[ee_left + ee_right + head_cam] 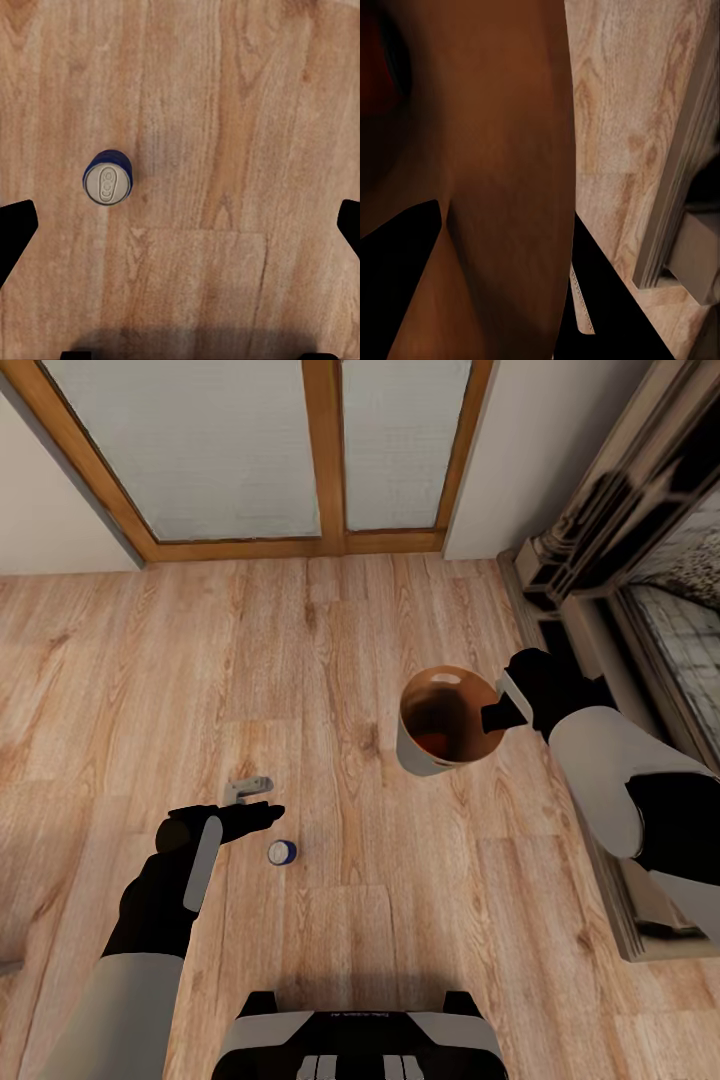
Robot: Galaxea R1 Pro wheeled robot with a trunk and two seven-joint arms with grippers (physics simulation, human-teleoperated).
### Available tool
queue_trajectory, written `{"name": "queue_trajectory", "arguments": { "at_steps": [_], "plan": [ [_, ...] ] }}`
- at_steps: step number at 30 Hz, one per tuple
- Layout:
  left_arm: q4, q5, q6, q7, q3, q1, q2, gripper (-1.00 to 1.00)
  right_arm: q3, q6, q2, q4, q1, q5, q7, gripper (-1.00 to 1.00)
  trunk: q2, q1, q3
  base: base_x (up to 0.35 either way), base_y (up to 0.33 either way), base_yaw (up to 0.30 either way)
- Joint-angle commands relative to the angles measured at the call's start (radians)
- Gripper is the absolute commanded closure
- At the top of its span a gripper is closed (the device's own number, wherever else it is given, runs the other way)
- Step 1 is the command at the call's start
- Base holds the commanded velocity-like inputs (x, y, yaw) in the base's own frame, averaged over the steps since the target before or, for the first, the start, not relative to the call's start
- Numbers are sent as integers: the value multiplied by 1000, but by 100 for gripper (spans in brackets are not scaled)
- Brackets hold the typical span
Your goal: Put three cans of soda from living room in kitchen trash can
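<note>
- Blue soda can [108, 177] is standing upright on the wood floor [330, 650], near the spread left claw [235, 822].
- Right claw [497, 712] is pinching the trash can [445, 722] rim.

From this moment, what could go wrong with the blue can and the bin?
1. The blue can stands upright on the floor, off-centre between the open left gripper; closing now may tip it.
2. The right gripper holds the bin by its rim, tilted in the air. The orange can inside might spill.
</note>
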Motion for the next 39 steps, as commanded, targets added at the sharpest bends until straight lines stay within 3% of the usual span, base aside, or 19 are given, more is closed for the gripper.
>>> {"name": "queue_trajectory", "arguments": {
  "at_steps": [1,12,21,25,39],
  "plan": [
    [0,0,0,0,0,0,0,-100,0,0,0,4,-10,-16,0,100,-7,4,-5,0,0,0],
    [0,0,0,0,0,0,0,-100,0,0,3,29,-98,13,0,100,-84,46,-57,0,0,0],
    [0,1,0,0,0,0,-1,-100,1,0,34,83,-191,21,-4,100,-147,80,-99,0,0,0],
    [0,1,0,0,0,0,0,-100,0,0,42,119,-229,21,-39,100,-175,96,-118,0,0,0],
    [-6,4,1,-12,0,-1,6,-100,1,0,60,138,-249,22,-61,100,-273,149,-184,0,0,0]
  ]
}}
